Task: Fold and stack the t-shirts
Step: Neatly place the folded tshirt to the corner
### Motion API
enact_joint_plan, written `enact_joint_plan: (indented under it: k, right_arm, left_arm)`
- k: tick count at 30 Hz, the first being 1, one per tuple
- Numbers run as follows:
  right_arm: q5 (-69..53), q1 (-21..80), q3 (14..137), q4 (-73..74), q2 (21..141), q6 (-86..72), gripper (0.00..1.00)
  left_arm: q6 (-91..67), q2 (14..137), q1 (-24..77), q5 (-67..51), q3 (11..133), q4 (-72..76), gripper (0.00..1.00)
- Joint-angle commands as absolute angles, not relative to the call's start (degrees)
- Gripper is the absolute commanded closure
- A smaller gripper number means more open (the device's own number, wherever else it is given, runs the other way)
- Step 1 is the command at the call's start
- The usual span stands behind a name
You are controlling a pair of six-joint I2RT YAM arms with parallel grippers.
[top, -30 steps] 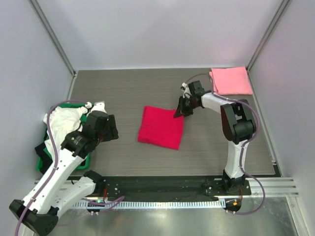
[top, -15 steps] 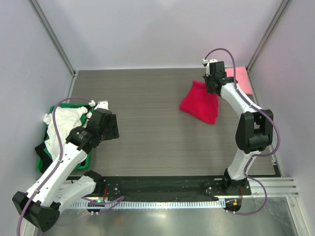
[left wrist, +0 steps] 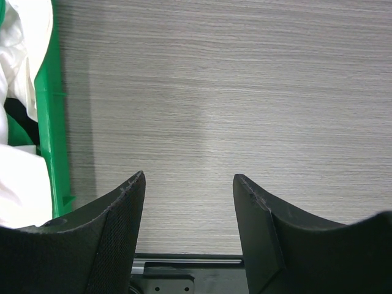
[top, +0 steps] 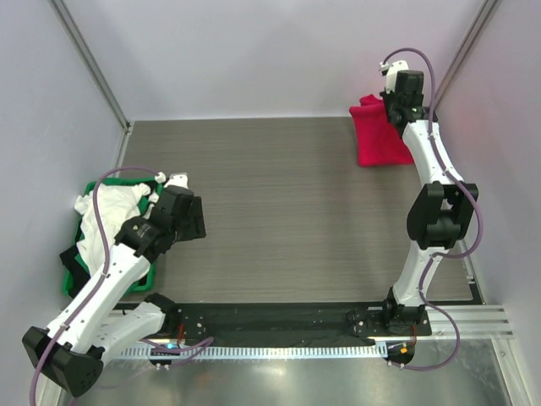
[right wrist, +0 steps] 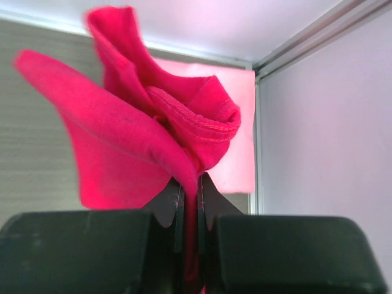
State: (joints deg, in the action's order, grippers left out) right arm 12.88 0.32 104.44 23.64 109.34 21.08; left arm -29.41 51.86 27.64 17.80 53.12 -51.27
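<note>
While the right hand (right wrist: 190, 185) is clenched on a pinch of the folded crimson-red cotton t-shirt (top: 378, 139), the rest of that shirt bunches up ahead of the fingertips and trails off to their left, looking from the wrist. The flat light pink folded t-shirt (right wrist: 240, 150) sits just past the fingertips and a bit to their right, tucked in the corner, and that's the relation that matters. My guess is the red one gets laid down on it, so it needs to go forward and down from the grip, with its length lined up over the pink square.

The left hand (left wrist: 188, 205) is released, jaws apart with nothing between them, hovering over bare grey wood-grain bench (left wrist: 257, 92). The crumpled white t-shirt (left wrist: 24, 43) is off to its left in the green plastic crate (left wrist: 56, 122). It's well away from the stack, so this is the right arm's job.

No brand, tag or writing I can read anywhere.
</note>
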Motion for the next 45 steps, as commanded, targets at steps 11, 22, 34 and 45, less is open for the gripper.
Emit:
enact_joint_plan:
  k: [11,22,34,45]
  right_arm:
    - [7.7,-4.4,120.7,23.3,120.7,21.1,0.99]
    - [7.4,-6.6,130.8,21.4,130.2,20.7,0.99]
    - [25.7,-7.3,131.7,-3.4,140.6,21.1,0.65]
    - [31.8,-4.4,124.5,-13.0,131.8,5.8,0.00]
  left_arm:
    - [-28.7,55.0,27.4,17.7,53.5,-50.1,0.40]
    - [-29.0,57.3,27.5,18.0,53.6,-50.4,0.40]
    - [-30.5,57.1,28.3,20.7,53.3,-51.1,0.40]
    - [-31.3,55.7,29.0,22.3,53.3,-51.6,0.41]
